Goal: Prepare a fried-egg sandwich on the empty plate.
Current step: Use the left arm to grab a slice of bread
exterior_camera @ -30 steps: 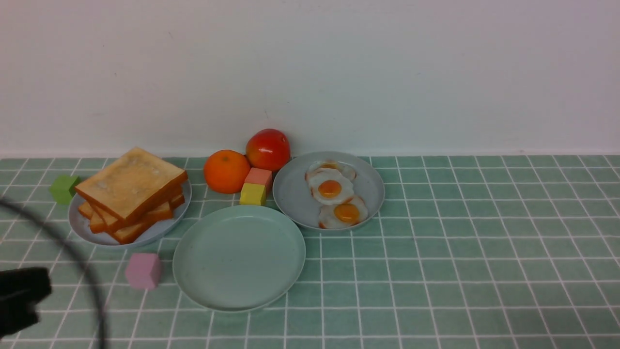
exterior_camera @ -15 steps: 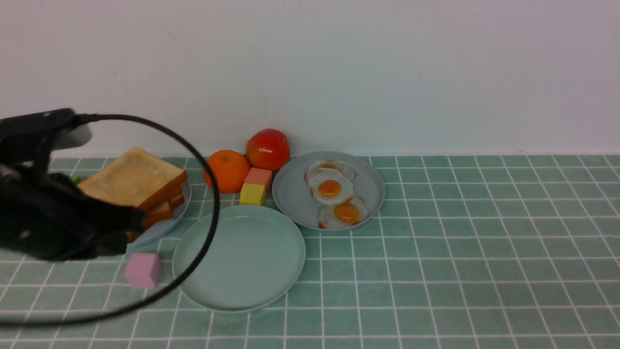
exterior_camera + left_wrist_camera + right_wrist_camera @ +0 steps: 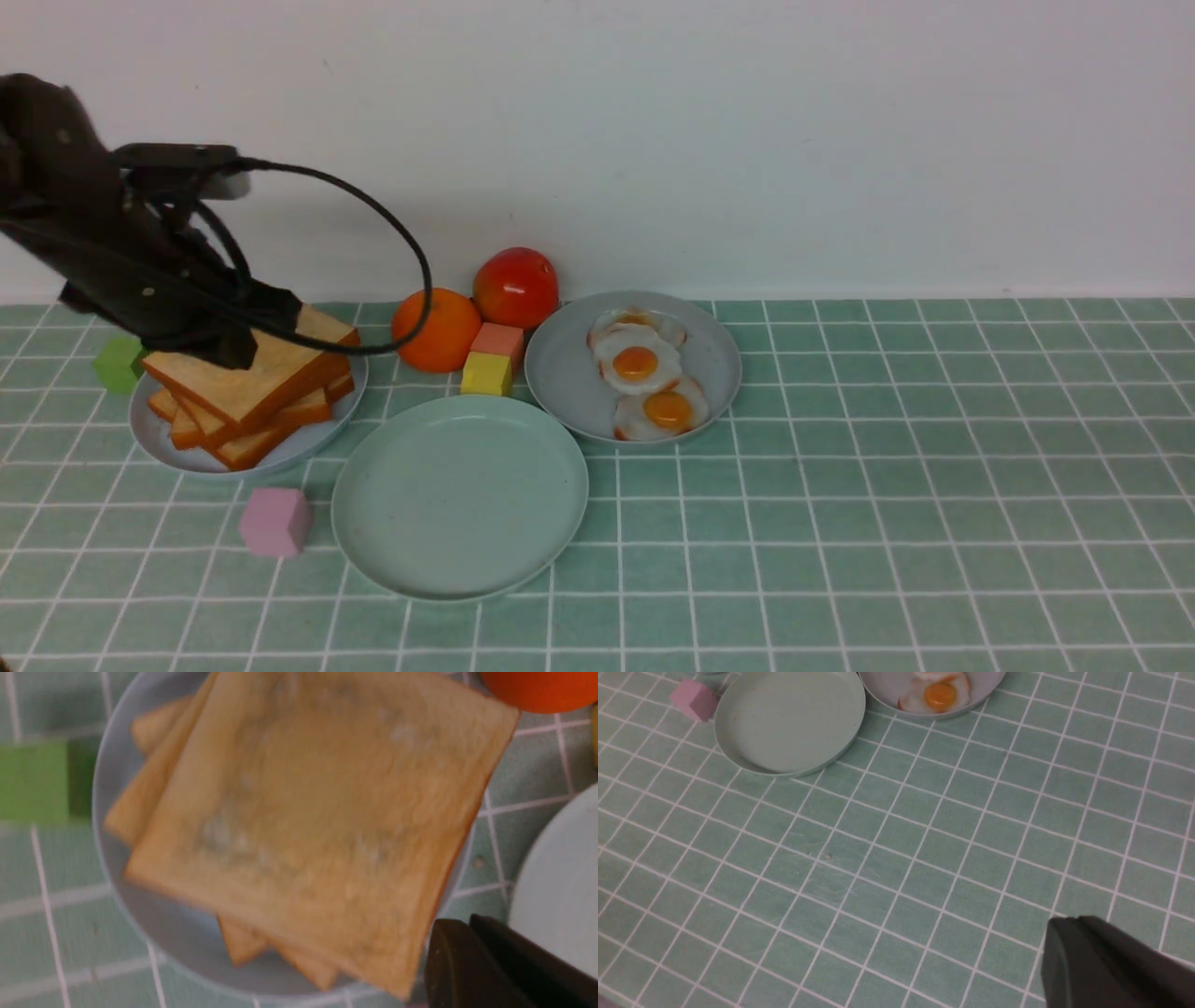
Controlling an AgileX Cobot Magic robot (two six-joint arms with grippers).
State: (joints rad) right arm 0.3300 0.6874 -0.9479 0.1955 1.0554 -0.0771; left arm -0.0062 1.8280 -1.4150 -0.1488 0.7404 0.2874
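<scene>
Your left fingers (image 3: 472,966) hover over the golden-brown toy toast stack (image 3: 261,387), left of the round pale mint-green plate (image 3: 460,495); can't tell if they're open. Pinch only the top slice's crust.

left gripper (image 3: 254,329) now up over the toast stack (image 3: 245,397), seemingly close

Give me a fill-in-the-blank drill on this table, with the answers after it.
1. The mint-green plate holds ____.
2. The left gripper is above the stack of ____ slices.
3. The lone cube in front of the left grey-blue plate is ____.
Missing words: nothing; toast; pink.
</scene>
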